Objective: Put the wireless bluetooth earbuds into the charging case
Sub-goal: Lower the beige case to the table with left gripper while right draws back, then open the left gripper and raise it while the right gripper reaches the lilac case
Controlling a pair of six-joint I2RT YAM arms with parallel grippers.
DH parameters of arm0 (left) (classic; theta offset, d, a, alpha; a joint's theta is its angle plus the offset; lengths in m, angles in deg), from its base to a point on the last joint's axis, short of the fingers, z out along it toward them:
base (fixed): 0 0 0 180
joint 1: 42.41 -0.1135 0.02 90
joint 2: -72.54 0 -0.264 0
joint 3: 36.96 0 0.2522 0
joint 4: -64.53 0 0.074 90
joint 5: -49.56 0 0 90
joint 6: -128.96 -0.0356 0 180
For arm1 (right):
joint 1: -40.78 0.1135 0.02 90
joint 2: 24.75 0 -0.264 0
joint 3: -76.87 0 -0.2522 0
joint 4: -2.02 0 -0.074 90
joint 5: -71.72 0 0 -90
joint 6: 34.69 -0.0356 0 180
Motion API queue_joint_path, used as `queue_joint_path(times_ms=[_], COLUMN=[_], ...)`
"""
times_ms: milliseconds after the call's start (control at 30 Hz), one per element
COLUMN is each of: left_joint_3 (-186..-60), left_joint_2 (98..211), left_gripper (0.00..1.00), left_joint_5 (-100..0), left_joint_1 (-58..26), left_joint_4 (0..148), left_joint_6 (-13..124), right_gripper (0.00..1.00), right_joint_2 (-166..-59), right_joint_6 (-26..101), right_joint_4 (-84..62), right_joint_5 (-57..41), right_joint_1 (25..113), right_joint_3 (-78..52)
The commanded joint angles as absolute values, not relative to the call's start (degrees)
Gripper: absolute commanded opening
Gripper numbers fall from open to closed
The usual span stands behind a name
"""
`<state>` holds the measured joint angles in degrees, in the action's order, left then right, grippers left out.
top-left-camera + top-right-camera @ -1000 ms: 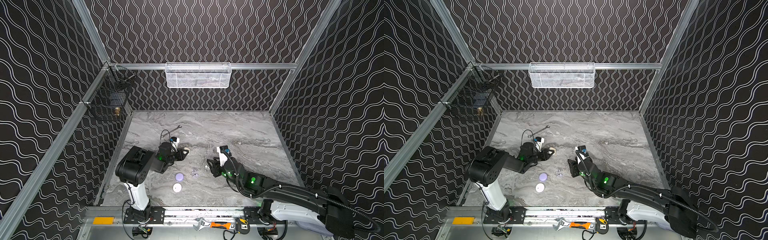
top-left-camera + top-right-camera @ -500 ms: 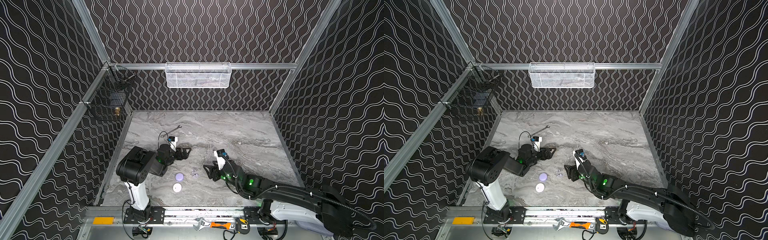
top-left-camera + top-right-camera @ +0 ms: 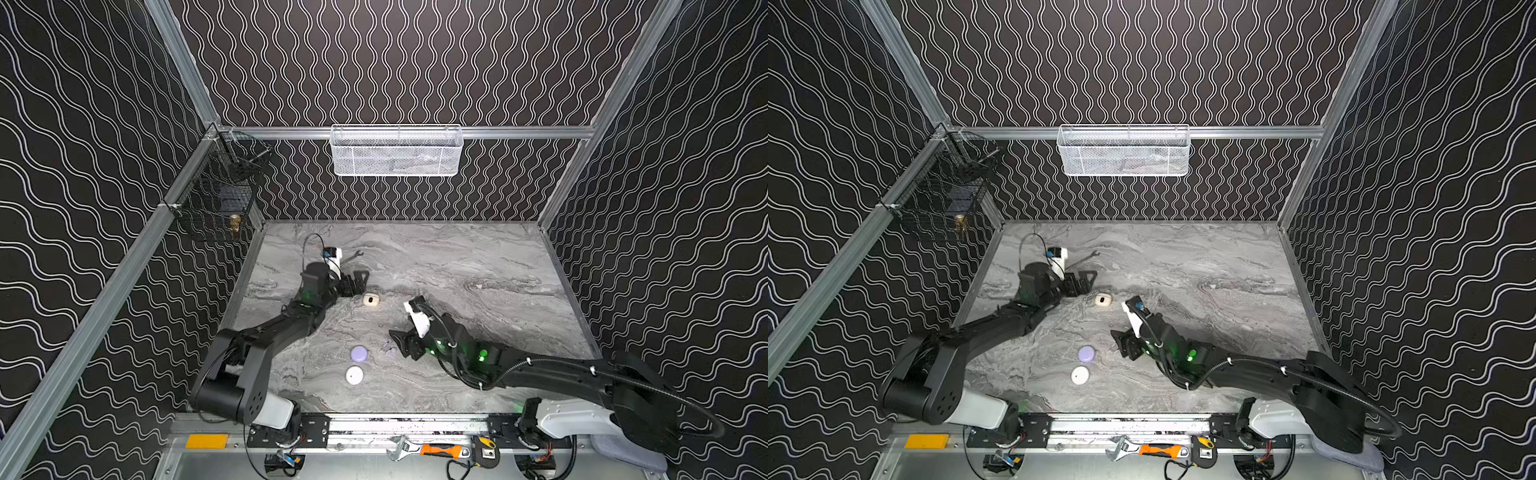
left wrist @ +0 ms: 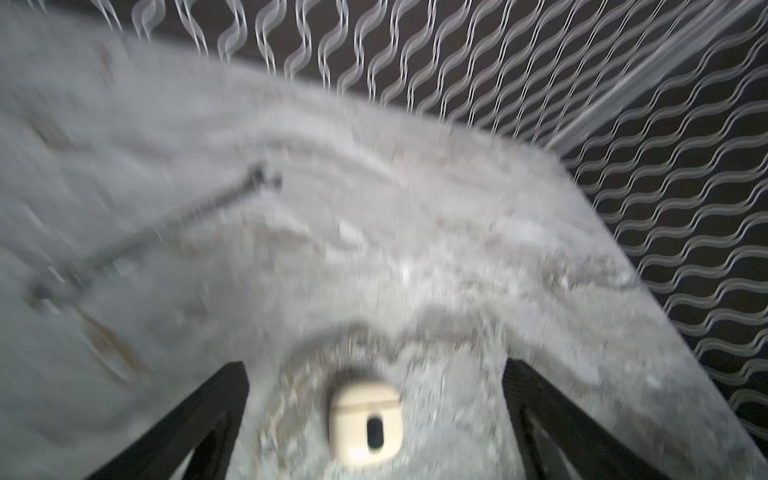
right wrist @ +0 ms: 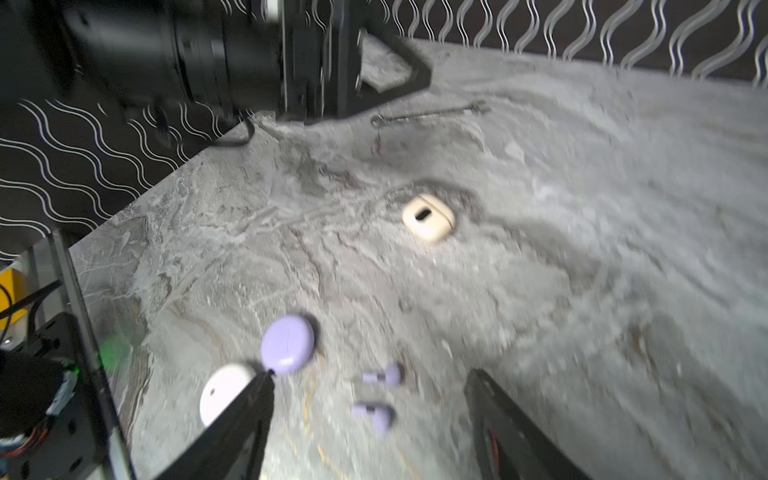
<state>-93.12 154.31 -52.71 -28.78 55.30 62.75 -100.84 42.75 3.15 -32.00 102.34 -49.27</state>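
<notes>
Lower centre: your right gripper, spread, faces 2 lilac earbuds, likely to pick 1. Your left gripper, spread wide, touches nothing beside the cream case.

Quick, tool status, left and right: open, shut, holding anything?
Left tool: open, holding nothing; cream case lies loose beside it.
Right tool: open, holding nothing; lilac earbuds lie loose close by.
</notes>
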Motion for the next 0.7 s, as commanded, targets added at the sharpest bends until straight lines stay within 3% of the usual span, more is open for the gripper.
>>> queue_joint_path(times_ms=[0, 167, 233, 400, 667], left_joint_3=[-98.6, -98.8, -97.0, -95.5, -93.6], left_joint_2=[152.1, 149.9, 149.7, 150.2, 149.3], left_gripper=[0.99, 0.99, 0.99, 0.99, 0.99], left_joint_5=[-49.8, -46.8, -44.8, -37.8, -38.9], left_joint_1=[-30.5, -31.1, -31.4, -32.6, -37.8], left_joint_4=[63.5, 66.5, 65.9, 63.4, 58.2], left_joint_6=[60.3, 56.2, 54.3, 51.8, 55.3], right_gripper=[0.73, 0.73, 0.72, 0.69, 0.71], right_joint_2=[-104.3, -110.2, -112.7, -119.3, -124.1], right_joint_6=[43.7, 39.7, 44.8, 53.7, 61.0], right_joint_4=[-1.9, -12.9, -10.4, -11.6, -12.9], right_joint_5=[-34.6, -28.6, -25.8, -29.5, -18.5], right_joint_1=[102.5, 102.5, 102.5, 101.9, 98.9], right_joint_3=[-41.9, -30.2, -31.1, -29.5, -27.5])
